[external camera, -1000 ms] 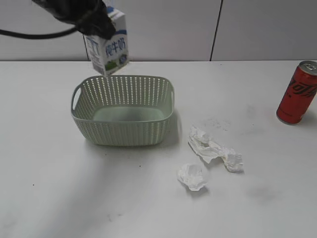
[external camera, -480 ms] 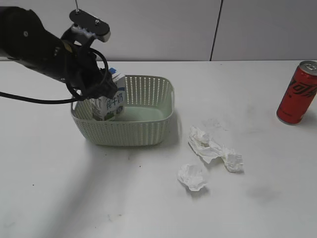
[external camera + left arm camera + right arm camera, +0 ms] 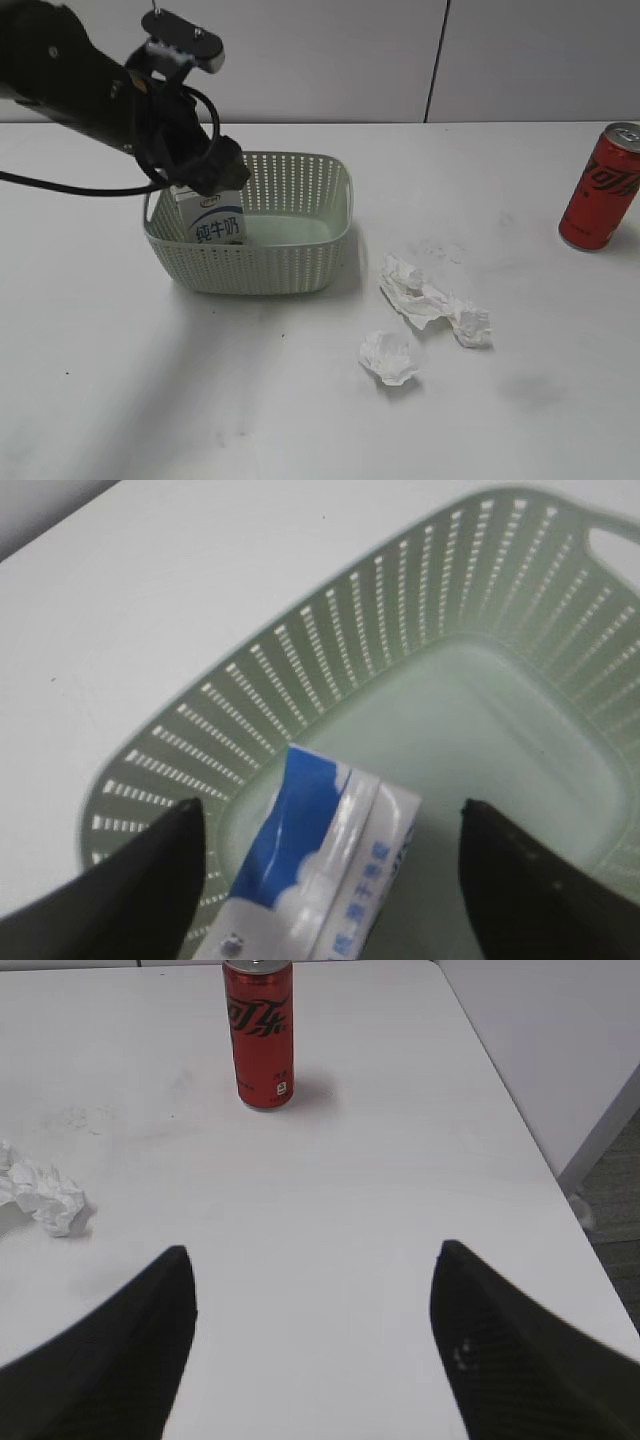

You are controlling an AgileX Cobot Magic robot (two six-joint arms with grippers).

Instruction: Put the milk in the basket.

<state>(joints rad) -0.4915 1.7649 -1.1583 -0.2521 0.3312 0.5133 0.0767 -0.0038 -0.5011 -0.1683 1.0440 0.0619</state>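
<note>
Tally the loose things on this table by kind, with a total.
Milk carton: 1
Basket: 1
Red soda can: 1
Crumpled paper wads: 2
Total: 5

Basket: pale sage green, walls patterned with rows of small slots, floor plain. Milk: white carton, blue characters on the front; in the left wrist view a blue top with white cloud-like shapes and small blue print along one edge. Soda can: red with black lettering, silver rim. Crumpled tissues: white. Bench: white, faint grey smudges. Left gripper: black, as are its arm and cable. Right gripper: black. Wall panels behind: light grey with a dark seam
</note>
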